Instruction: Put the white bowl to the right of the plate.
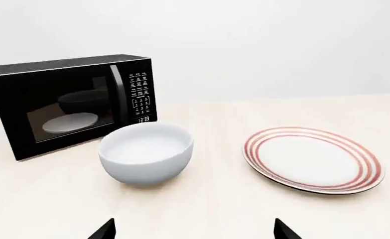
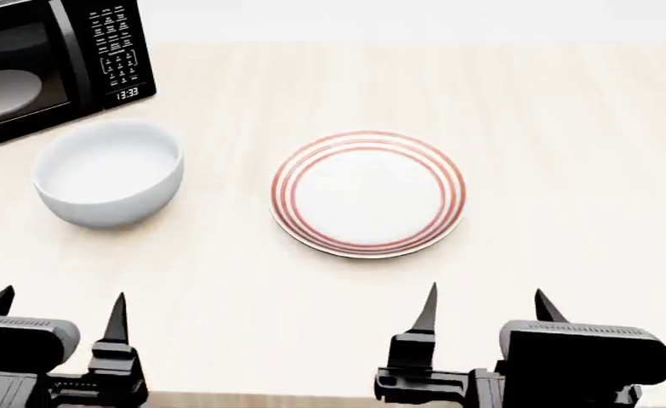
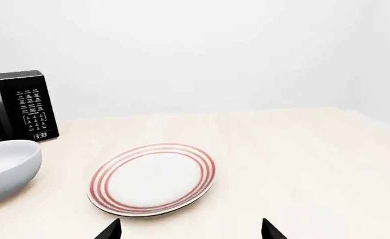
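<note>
The plain white bowl (image 2: 108, 172) stands upright on the light wooden table, to the left of the red-ringed plate (image 2: 368, 192). The bowl also shows in the left wrist view (image 1: 146, 153) and at the edge of the right wrist view (image 3: 3, 169). The plate lies flat in the left wrist view (image 1: 312, 159) and the right wrist view (image 3: 152, 179). My left gripper (image 2: 56, 308) is open and empty near the table's front edge, short of the bowl. My right gripper (image 2: 486, 306) is open and empty, in front of the plate's right side.
A black microwave (image 2: 40, 64) stands at the back left, just behind the bowl, its door shut and a greyish glass disc (image 1: 70, 122) inside. The table (image 2: 571, 161) stretches bare to the right of the plate.
</note>
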Tool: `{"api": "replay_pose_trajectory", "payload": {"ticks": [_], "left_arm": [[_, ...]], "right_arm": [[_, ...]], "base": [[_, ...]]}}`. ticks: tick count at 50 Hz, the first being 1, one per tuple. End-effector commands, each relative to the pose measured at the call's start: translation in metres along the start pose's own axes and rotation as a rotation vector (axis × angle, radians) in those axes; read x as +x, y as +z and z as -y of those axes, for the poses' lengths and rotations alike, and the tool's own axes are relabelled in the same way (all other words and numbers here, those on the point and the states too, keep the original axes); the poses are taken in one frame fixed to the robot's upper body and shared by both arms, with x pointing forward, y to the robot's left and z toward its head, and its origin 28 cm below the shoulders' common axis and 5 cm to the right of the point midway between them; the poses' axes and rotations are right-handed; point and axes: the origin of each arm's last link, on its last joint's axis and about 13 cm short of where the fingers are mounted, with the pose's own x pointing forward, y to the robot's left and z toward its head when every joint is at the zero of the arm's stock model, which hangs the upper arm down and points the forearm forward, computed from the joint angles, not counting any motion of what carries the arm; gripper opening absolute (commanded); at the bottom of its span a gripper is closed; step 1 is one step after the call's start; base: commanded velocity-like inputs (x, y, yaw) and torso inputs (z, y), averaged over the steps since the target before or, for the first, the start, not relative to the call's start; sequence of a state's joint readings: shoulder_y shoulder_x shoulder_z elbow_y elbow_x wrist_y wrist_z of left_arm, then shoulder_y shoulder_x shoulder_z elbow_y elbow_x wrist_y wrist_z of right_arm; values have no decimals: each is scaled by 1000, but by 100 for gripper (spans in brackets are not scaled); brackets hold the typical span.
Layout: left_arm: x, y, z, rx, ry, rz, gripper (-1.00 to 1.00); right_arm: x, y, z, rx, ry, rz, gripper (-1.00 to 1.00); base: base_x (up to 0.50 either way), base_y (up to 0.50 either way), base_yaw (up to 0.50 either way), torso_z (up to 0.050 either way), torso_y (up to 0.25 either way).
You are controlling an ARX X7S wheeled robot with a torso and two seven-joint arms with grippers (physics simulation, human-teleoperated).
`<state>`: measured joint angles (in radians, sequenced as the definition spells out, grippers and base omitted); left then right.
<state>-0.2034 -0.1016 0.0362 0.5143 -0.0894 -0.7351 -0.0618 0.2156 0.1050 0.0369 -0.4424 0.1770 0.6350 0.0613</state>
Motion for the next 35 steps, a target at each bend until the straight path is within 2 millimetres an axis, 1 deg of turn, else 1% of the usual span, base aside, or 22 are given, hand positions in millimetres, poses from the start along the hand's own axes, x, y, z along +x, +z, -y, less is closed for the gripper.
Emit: {"api": "replay_pose_trajectory", "payload": {"ticks": [1, 2, 3, 6, 16, 19, 23, 25, 27, 29, 35], "left_arm": [[-3, 41, -8, 24, 17, 34, 100], [-2, 42, -9, 18, 20, 33, 100], [-1, 42, -9, 16, 18, 32, 100], [-1, 44, -11, 10, 20, 30, 100], [-3, 46, -11, 6, 23, 43, 100], [-3, 45, -11, 9, 22, 42, 100], [-3, 44, -11, 9, 23, 41, 100], [-3, 44, -11, 9, 25, 41, 100], [-4, 44, -11, 11, 24, 43, 100], [-3, 44, -11, 12, 24, 45, 100], [-4, 45, -11, 17, 24, 49, 100]], "right_arm": [[3, 48, 1, 2, 36, 55, 100], [2, 50, 1, 41, 85, 41, 100], [2, 51, 1, 54, 95, 37, 100], [2, 53, 0, 47, 88, 32, 100], [4, 50, 0, 41, 90, 22, 100], [4, 50, 0, 41, 99, 30, 100], [5, 47, -1, 24, 94, 21, 100], [5, 48, -1, 54, 104, 22, 100], [1, 48, -1, 27, 131, 106, 100], [0, 47, -2, -3, 105, 104, 100], [0, 50, -2, 7, 111, 98, 100]], "base": [[0, 16, 0, 0, 0], [0, 320, 0, 0, 0], [62, 500, 0, 0, 0], [111, 500, 0, 0, 0], [143, 500, 0, 0, 0], [298, 445, 0, 0, 0], [378, 0, 0, 0, 0], [0, 0, 0, 0, 0], [152, 0, 0, 0, 0], [500, 0, 0, 0, 0], [500, 0, 0, 0, 0]]}}
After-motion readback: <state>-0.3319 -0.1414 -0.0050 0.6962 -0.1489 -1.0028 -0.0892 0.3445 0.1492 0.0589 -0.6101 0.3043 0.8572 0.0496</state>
